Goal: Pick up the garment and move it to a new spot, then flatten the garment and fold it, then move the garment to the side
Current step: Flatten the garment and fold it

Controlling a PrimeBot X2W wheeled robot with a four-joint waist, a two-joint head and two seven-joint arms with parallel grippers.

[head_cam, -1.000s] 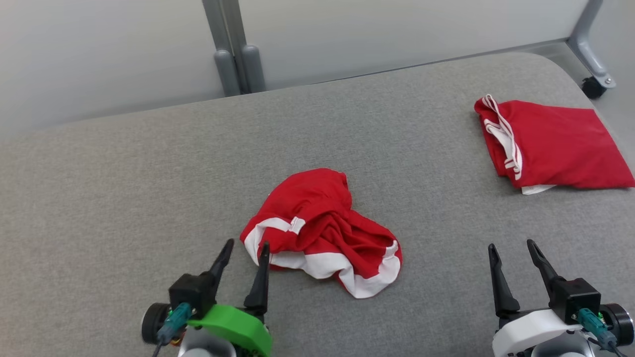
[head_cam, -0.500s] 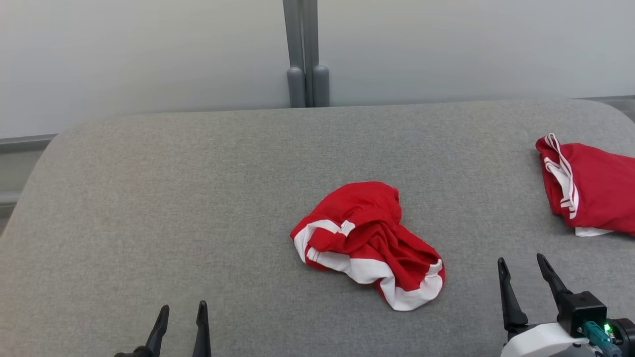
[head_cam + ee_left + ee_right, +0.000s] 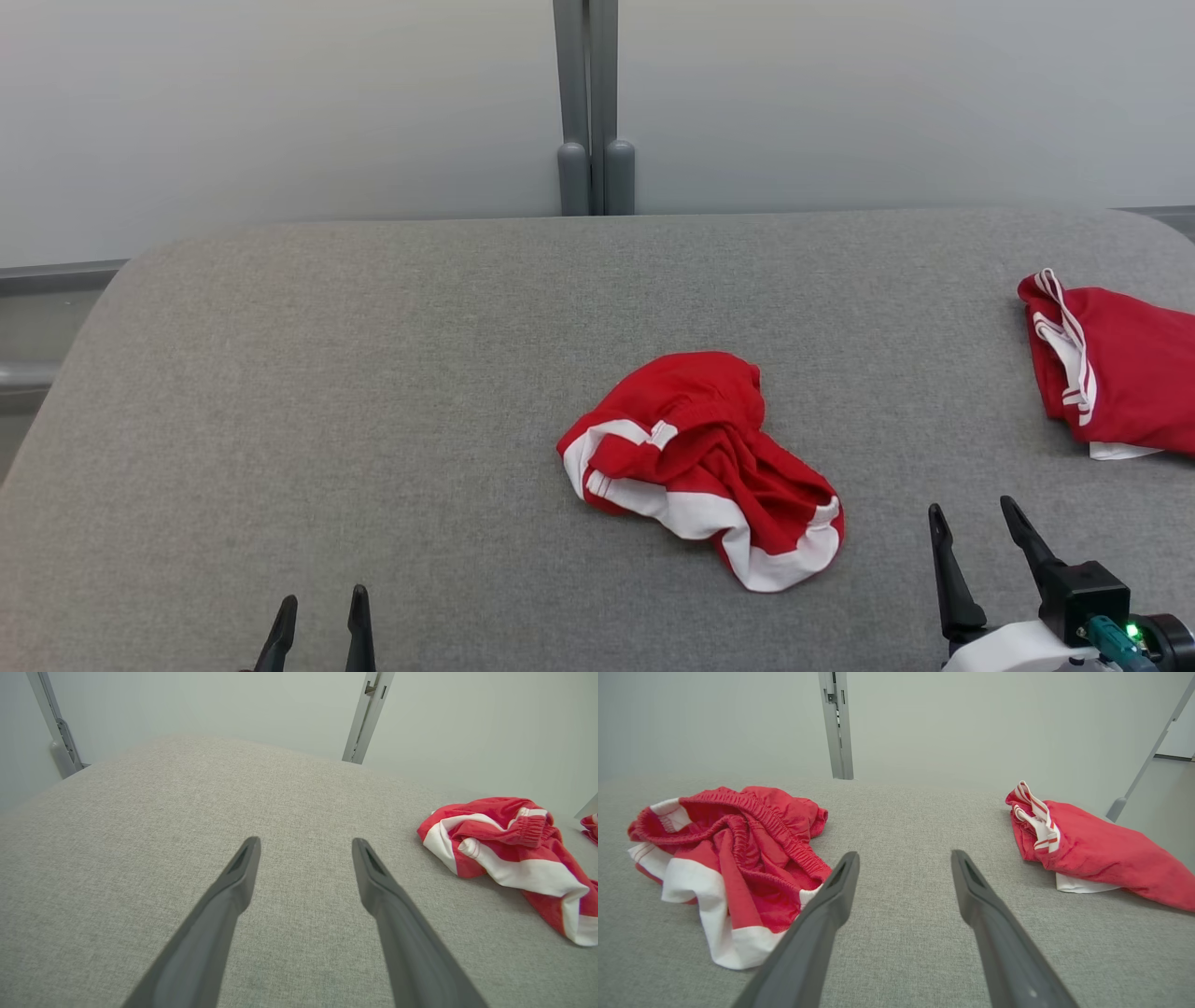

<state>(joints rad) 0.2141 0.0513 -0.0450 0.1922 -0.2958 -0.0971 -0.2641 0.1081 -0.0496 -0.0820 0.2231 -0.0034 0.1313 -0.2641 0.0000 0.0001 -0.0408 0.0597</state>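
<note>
Presently my left pincer (image 3: 322, 597) and right pincer (image 3: 970, 505) stand open and empty, apart from the crumpled garment (image 3: 700, 467) at the middle of the counter (image 3: 280, 373). Risk: pinching only one loose layer would drag it bunched.

Grey table (image 3: 327, 373): crumpled garment (image 3: 700, 457) mid, folded garment (image 3: 1130, 373) far rt.

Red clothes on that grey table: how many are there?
2. The crumpled garment lies near the middle of the table; the folded garment lies at the far right, partly cut off in the head view. Others could lie out of frame.
</note>
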